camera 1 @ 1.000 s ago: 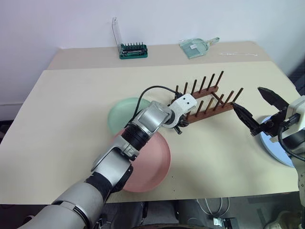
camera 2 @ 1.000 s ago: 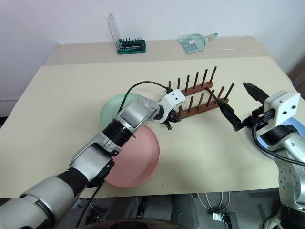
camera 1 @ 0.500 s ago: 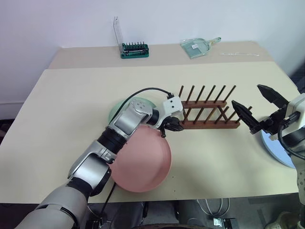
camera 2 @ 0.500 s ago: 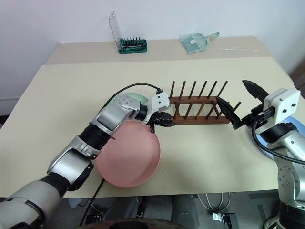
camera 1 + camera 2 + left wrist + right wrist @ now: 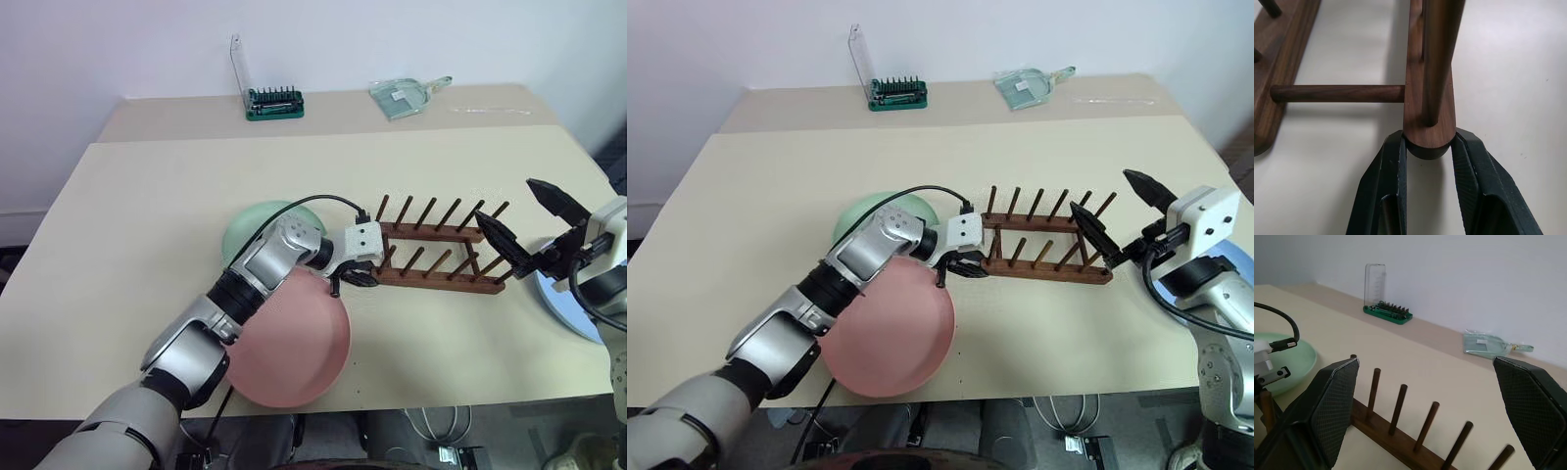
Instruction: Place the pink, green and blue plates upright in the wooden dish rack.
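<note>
The wooden dish rack (image 5: pixel 432 252) lies across the middle of the table, pegs up and holding no plates. My left gripper (image 5: pixel 355 277) is shut on the left end of its near rail (image 5: pixel 1429 132), one finger on each side. The pink plate (image 5: pixel 294 343) lies flat near the front edge, partly under my left arm. Behind it the green plate (image 5: pixel 250 230) lies flat, also partly covered. The blue plate (image 5: pixel 573 313) lies at the right edge beneath my right arm. My right gripper (image 5: pixel 506 201) hangs wide open above the rack's right end, holding nothing.
At the back of the table stand a green screwdriver-bit holder (image 5: pixel 274 103) with a clear lid and a clear dustpan-shaped item (image 5: pixel 407 96). A black cable (image 5: pixel 313 201) loops over my left wrist. The table's back left corner is bare.
My left gripper, still clamped on the rack's end, drew back toward me and rolled. The rack swung from slanting away to lying nearly straight across the table. The right arm kept still.
</note>
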`<action>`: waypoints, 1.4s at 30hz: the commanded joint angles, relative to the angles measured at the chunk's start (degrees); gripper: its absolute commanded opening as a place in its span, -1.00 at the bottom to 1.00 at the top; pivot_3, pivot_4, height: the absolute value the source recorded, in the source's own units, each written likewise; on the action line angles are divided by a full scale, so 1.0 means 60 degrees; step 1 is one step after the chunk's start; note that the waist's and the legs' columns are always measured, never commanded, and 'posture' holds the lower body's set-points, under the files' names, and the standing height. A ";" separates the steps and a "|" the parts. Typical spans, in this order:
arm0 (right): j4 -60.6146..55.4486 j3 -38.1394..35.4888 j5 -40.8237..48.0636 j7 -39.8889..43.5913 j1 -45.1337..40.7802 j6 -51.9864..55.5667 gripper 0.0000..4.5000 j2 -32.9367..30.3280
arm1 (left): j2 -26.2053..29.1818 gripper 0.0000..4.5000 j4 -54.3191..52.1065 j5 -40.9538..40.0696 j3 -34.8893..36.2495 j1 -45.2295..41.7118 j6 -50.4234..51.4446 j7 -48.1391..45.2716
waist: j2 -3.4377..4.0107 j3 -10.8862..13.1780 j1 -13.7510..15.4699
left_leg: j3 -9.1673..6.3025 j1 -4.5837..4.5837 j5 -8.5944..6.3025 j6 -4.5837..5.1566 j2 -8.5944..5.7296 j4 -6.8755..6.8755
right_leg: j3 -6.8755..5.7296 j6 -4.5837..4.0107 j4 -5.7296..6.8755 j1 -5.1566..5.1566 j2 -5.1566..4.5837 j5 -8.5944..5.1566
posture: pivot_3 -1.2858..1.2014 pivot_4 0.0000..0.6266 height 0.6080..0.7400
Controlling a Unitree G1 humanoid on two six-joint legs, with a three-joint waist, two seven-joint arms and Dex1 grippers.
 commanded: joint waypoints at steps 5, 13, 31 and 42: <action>-0.0291 -0.0152 0.0110 -0.0010 -0.0185 -0.0120 1.00 -0.0079 | -0.0085 -0.04 -0.0275 -0.0158 0.0280 -0.0100 0.0947 0.0024 | 0.0000 0.0000 0.0000 | 0.0001 0.0001 -0.0002 0.0003 0.0000 0.0000 | 0.0000 0.0001 0.0001 0.0000 0.0000 -0.0001 | 0.03 -0.52 1.00; -0.0179 -0.0135 0.0108 0.0062 -0.0302 -0.0106 1.00 -0.0083 | 0.0323 0.97 -0.0972 -0.1160 0.1104 -0.0578 0.3816 -0.0322 | 0.0000 0.0000 -0.0008 | -0.0002 0.0001 -0.0001 0.0002 0.0000 -0.0001 | 0.0000 0.0001 0.0002 -0.0001 0.0002 -0.0001 | 0.03 -0.52 1.00; 0.0058 -0.0146 0.0347 0.0460 -0.0563 0.0108 1.00 -0.0173 | 0.3126 0.87 -0.0246 -0.1715 0.2342 -0.2376 0.4022 -0.0920 | 0.0000 0.0004 -0.0167 | -0.0002 -0.0007 0.0024 -0.0045 0.0002 -0.0011 | 0.0000 -0.0001 0.0014 -0.0025 0.0003 -0.0001 | 0.03 -0.52 1.00; 0.0015 -0.0447 0.1241 0.0910 -0.0436 0.0716 0.74 -0.0366 | 0.4453 -1.00 0.0400 -0.2947 0.2811 -0.3112 0.4941 -0.3312 | -0.0006 0.0010 -0.0272 | -0.0001 -0.0017 0.0023 -0.0042 0.0001 -0.0014 | 0.0000 -0.0001 0.0014 -0.0038 0.0004 0.0000 | 0.03 -0.52 1.00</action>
